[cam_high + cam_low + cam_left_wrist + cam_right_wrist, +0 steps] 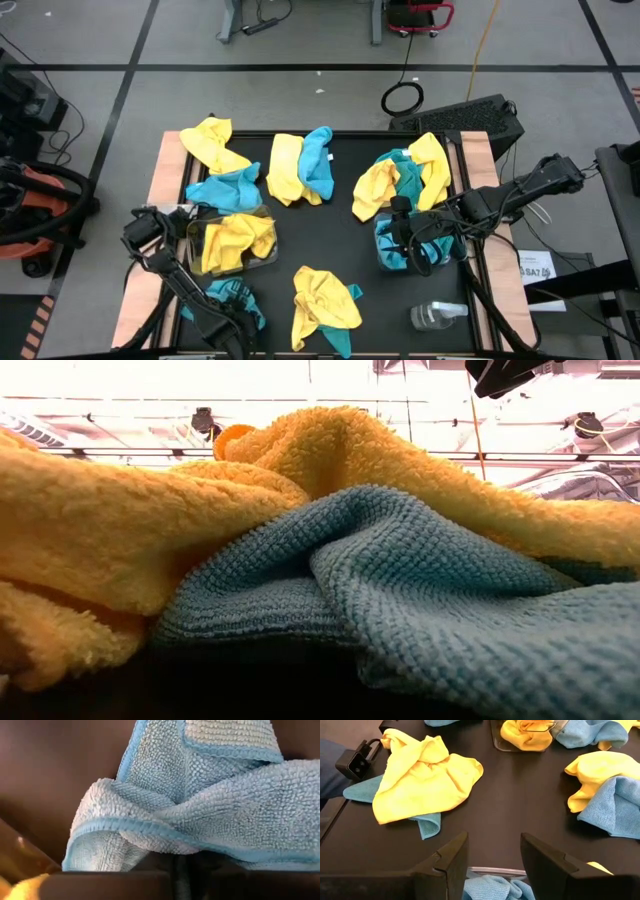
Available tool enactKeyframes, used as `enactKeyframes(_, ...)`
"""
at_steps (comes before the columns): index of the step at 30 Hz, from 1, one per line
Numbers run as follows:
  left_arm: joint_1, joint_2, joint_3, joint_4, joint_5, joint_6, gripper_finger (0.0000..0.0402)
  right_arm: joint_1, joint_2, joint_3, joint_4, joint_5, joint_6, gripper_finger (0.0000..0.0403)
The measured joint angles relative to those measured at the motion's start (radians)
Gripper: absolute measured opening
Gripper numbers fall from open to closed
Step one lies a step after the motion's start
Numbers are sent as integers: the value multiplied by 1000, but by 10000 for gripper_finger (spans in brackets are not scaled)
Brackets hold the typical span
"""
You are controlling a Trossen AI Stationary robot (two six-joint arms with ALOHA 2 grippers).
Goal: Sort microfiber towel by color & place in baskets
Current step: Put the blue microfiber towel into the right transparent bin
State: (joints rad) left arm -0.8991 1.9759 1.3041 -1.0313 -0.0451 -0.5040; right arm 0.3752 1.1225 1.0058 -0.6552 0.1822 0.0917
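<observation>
The left gripper [232, 308] sits low at the tabletop's front-left corner, its fingers clenched on a crumpled turquoise microfiber towel [190, 805] that fills the left wrist view. Just behind it stands a clear plastic rectangular basket [268, 252] holding bright yellow fuzzy towels [235, 240]. More yellow and turquoise towels lie heaped along the back edge of the black tabletop [330, 235], and a yellow towel over a turquoise one [322, 305] rests at the front edge near the middle. Toward the right edge, the right gripper [492, 857] hovers with its dark fingers spread and empty above the second clear basket [385, 255], which holds turquoise towels [490, 887]. A small clear plastic bottle [436, 316] lies at the front-right corner.
</observation>
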Motion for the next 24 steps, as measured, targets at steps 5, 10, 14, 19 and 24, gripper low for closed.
enactKeyframes(5, 18, 0, 21, -21, -39, 45, 8, 0, 0, 0, 0, 0, 0, 171)
enactKeyframes(10, 55, -67, 48, -63, -173, 67, 5, 0, 0, 0, 0, 0, 0, 171)
enactKeyframes(14, 88, -153, 50, -67, -288, 77, 4, 0, 0, 0, 0, 0, 0, 171)
enactKeyframes(19, 125, -255, 52, -45, -482, 123, 4, 0, 0, 0, 2, 0, -4, 171)
enactKeyframes(24, 157, -314, 52, 8, -619, 206, 4, 0, 0, 0, 42, 0, -31, 171)
